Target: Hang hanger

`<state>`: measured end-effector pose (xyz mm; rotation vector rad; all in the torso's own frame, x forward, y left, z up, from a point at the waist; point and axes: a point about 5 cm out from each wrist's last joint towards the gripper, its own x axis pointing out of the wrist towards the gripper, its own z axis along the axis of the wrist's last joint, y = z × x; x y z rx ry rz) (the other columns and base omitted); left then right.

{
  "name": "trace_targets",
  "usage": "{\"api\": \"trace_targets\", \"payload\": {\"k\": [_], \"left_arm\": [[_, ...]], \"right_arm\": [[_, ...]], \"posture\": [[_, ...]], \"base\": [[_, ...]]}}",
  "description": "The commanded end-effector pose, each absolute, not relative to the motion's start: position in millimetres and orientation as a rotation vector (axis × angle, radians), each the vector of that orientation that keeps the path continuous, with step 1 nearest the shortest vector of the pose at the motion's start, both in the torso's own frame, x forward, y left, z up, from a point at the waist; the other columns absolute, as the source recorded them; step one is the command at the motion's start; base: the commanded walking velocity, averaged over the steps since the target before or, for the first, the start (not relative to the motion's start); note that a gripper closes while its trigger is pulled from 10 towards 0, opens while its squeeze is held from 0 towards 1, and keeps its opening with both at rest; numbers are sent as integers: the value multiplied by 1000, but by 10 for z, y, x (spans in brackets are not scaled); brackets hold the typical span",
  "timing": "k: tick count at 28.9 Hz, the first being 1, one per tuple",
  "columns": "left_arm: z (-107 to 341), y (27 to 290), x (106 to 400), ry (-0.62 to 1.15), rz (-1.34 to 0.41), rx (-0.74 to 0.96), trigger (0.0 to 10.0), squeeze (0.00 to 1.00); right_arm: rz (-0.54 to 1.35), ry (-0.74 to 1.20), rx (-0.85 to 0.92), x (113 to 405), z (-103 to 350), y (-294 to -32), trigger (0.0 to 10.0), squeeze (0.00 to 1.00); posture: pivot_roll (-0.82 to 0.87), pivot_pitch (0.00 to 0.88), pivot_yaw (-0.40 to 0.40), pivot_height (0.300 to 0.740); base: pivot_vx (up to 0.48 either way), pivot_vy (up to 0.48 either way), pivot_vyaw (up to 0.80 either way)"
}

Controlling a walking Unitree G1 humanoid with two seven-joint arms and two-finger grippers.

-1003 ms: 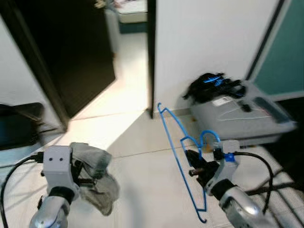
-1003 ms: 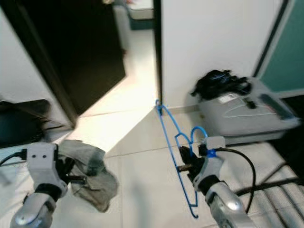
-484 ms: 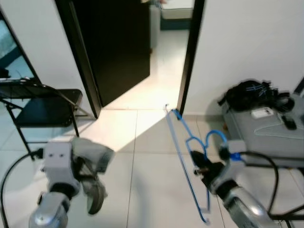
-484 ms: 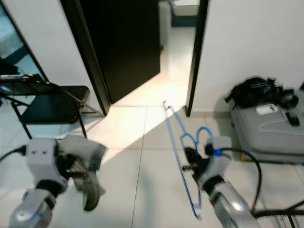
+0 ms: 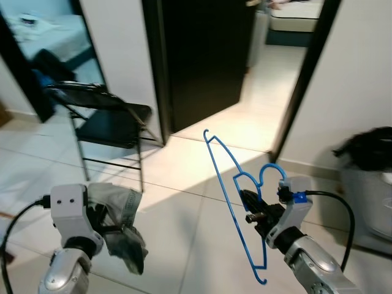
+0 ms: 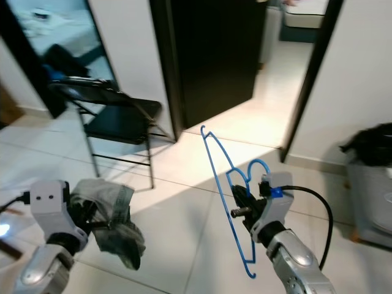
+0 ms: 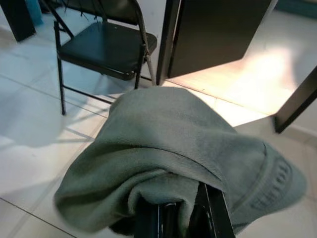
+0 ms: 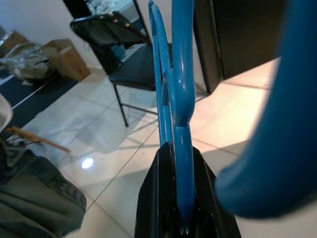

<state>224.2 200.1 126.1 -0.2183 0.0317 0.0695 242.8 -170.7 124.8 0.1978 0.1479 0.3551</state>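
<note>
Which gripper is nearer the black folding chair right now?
Left. The left gripper, shut on the grey-green garment, sits just below and in front of the black folding chair. The right gripper, clamping the blue wire hanger, is farther off to the chair's right.

We see two silver arms — each ending in a boxy white wrist block with small dark screw holes. A black cable loops off each wrist. The right gripper carries a blue tag; its fingers are long and black.
</note>
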Motion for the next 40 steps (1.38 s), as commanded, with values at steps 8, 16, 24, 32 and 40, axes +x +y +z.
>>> {"api": "trace_targets", "payload": {"k": [8, 16, 24, 32, 40], "left_arm": [[1210, 1982, 2285, 58, -1, -302, 10000, 0], [1231, 1954, 2344, 61, -36, -298, 10000, 0], [1240, 1919, 2377, 58, -79, -322, 10000, 0], [1241, 1922, 2381, 51, -91, -323, 10000, 0], [1242, 1921, 2383, 51, -97, -325, 10000, 0]], "right_arm": [[374, 162, 219, 2451, 1209, -1684, 10000, 0], [378, 159, 228, 2487, 1213, -1691, 10000, 0], [410, 167, 230, 2496, 1213, -1682, 10000, 0], [424, 178, 220, 2497, 1206, -1673, 10000, 0], [431, 175, 218, 2497, 1207, -1674, 10000, 0]], "posture": [[24, 12, 8, 740], [11, 7, 16, 740], [1, 5, 19, 740], [0, 6, 17, 740], [1, 7, 17, 740]], "base": [[0, 0, 756], [0, 0, 756], [0, 0, 755], [345, 0, 746], [480, 0, 745]]}}
